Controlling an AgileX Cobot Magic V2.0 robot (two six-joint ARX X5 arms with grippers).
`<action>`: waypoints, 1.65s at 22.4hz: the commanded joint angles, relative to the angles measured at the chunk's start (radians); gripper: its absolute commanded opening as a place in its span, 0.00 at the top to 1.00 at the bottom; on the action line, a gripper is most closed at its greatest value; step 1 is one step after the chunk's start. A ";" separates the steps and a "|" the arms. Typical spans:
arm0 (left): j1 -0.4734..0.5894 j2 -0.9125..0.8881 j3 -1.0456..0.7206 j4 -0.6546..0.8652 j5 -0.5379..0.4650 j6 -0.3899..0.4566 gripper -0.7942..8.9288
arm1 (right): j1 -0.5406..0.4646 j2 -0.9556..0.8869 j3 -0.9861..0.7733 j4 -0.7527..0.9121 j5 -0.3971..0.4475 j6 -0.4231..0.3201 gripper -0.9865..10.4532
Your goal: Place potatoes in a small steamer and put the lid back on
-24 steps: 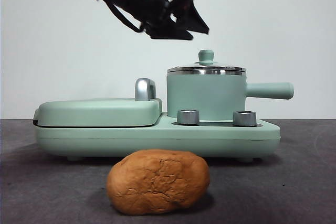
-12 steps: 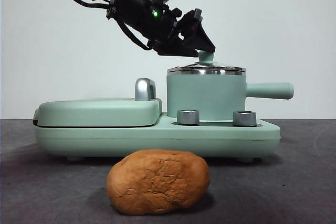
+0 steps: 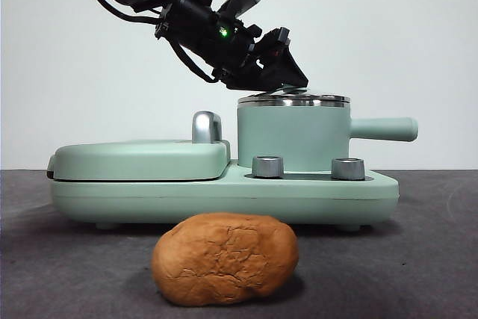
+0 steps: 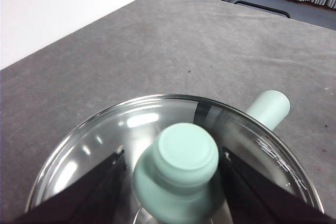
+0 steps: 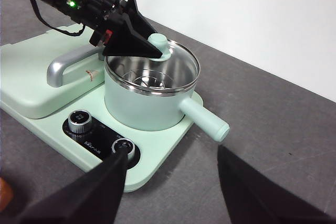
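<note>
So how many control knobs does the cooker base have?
2. Both sit on the base's front ledge below the small steamer: one knob toward the griddle side, the other knob toward the pot-handle side. None looks hidden.

Large oval orange-brown bread roll with cracked matte crust lies on its side on the grey tabletop, in front of the appliance base, apart from it. Mint-green cylindrical steamer pot (image 3: 293, 136) with steel rim stands upright on the base; straight green side handle (image 3: 383, 129) horizontal. Round glass lid (image 4: 131, 145) with steel band and mint-green knob (image 4: 181, 169) appears seated level on the pot rim.
</note>
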 commanded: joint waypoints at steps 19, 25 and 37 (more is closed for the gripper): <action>-0.034 0.004 0.027 0.024 -0.021 0.167 0.91 | 0.004 0.006 0.018 0.002 0.027 0.018 0.68; -0.023 -0.053 0.027 0.018 -0.049 0.167 0.91 | 0.004 0.006 0.018 0.002 0.027 0.018 0.68; 0.023 -0.239 0.027 -0.219 -0.050 0.047 0.91 | 0.004 0.006 0.018 0.002 0.022 0.018 0.68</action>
